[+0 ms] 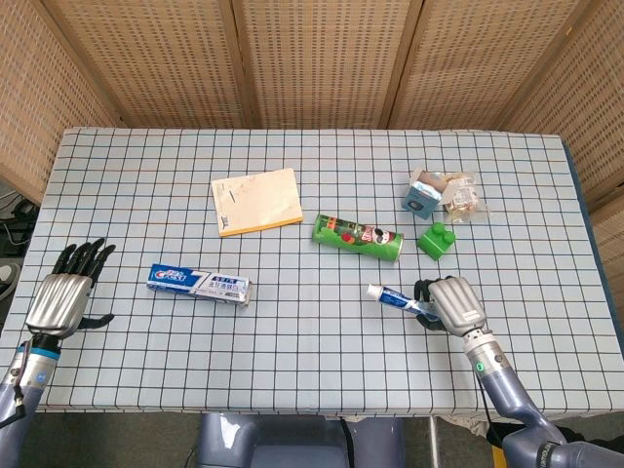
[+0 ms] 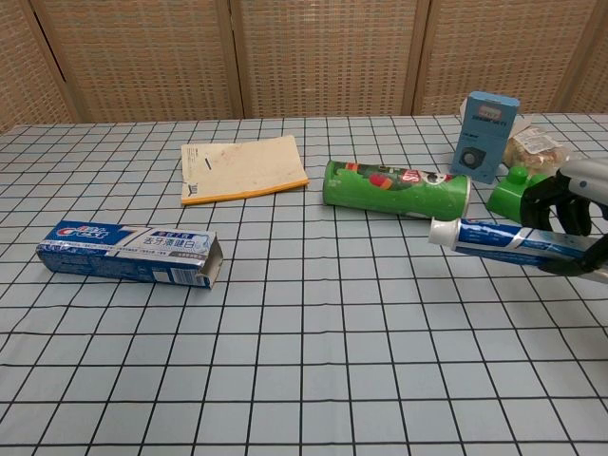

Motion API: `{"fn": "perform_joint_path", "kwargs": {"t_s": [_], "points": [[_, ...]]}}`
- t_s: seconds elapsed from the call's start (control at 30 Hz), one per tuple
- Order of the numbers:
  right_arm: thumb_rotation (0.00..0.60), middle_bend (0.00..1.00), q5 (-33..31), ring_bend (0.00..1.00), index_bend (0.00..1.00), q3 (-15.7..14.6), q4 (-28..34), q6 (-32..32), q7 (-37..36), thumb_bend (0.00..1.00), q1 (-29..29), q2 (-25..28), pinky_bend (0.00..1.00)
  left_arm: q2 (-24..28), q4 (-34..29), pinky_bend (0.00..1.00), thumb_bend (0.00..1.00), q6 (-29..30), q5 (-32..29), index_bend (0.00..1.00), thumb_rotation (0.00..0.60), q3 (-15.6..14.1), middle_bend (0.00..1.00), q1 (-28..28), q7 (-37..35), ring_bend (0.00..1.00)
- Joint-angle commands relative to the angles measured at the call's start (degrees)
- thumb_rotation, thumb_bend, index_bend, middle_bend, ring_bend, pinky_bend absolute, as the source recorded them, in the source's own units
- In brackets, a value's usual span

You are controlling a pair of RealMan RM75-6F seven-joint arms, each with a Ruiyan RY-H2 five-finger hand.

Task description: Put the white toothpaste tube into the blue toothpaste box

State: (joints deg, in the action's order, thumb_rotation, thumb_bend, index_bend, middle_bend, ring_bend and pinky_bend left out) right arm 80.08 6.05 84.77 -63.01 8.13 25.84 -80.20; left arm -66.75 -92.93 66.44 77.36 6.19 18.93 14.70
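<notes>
The right hand (image 1: 456, 304) pinches the toothpaste tube (image 2: 502, 238) in its fingers, cap toward nine o'clock; the blue box (image 1: 199, 284) lies at nine o'clock, nearer the spread-fingered left hand (image 1: 64, 298).

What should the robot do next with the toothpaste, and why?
Probably carry it left toward the blue toothpaste box. The right hand holds the white toothpaste tube lifted off the table, its cap pointing left. The box lies far to the left, its open end facing right toward the tube. The left hand is open beside the box, maybe ready to steady it.
</notes>
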Motion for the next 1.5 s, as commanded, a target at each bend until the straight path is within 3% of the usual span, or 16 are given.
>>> {"fn": "perform_joint_path", "kwargs": {"t_s": [0.03,0.2,0.3,0.47,0.83,1.03,1.37,1.5], "points": [[0.6,0.65,1.1,0.63,0.64,-0.4,2.3,-1.0,0.8,0.63,-0.2,1.9,0.58,-3.4,6.0,0.0,0.0,-5.9,1.6,0.0,0.6,0.4,0.0,5.1,-0.1,0.0],[0.6,0.65,1.2,0.63,0.64,-0.6,4.4,-1.6,2.4,0.63,-0.4,3.5,0.58,-7.4,12.5,0.0,0.0,-12.3,2.2,0.04,0.6,0.5,0.0,10.0,-3.2,0.0],[0.6,0.65,0.9,0.63,0.64,-0.6,5.1,-1.6,3.0,0.63,-0.5,4.2,0.58,-9.2,14.9,0.06,0.0,-14.5,2.6,0.08,0.6,0.2,0.02,11.7,-5.1,0.02],[0.6,0.65,0.4,0.63,0.64,-0.5,5.8,-1.6,3.7,0.63,-0.5,5.2,0.58,-12.1,18.5,0.19,0.0,-16.3,3.1,0.12,0.6,-0.2,0.11,13.6,-6.6,0.13],[0.6,0.66,0.9,0.63,0.64,-0.7,6.3,-2.6,3.6,0.63,-0.8,6.9,0.58,-17.9,23.3,0.27,0.0,-19.6,0.3,0.23,0.6,-0.9,0.21,16.5,-4.8,0.23],[0.6,0.66,1.0,0.63,0.64,-0.8,6.3,-2.9,3.1,0.63,-1.0,7.4,0.58,-19.8,24.7,0.35,0.01,-17.5,0.5,0.38,0.6,-0.9,0.38,16.4,-4.9,0.38],[0.6,0.66,0.9,0.63,0.64,-0.8,6.7,-3.2,2.6,0.63,-1.1,8.2,0.58,-20.1,24.6,0.45,0.13,-14.8,0.4,0.53,0.6,-0.9,0.49,15.9,-5.1,0.47],[0.6,0.66,1.6,0.63,0.64,-0.4,8.5,-4.0,3.4,0.63,-1.0,9.2,0.58,-18.5,21.9,0.45,0.13,-12.9,0.9,0.54,0.6,-0.1,0.5,15.4,-9.5,0.48]]}}
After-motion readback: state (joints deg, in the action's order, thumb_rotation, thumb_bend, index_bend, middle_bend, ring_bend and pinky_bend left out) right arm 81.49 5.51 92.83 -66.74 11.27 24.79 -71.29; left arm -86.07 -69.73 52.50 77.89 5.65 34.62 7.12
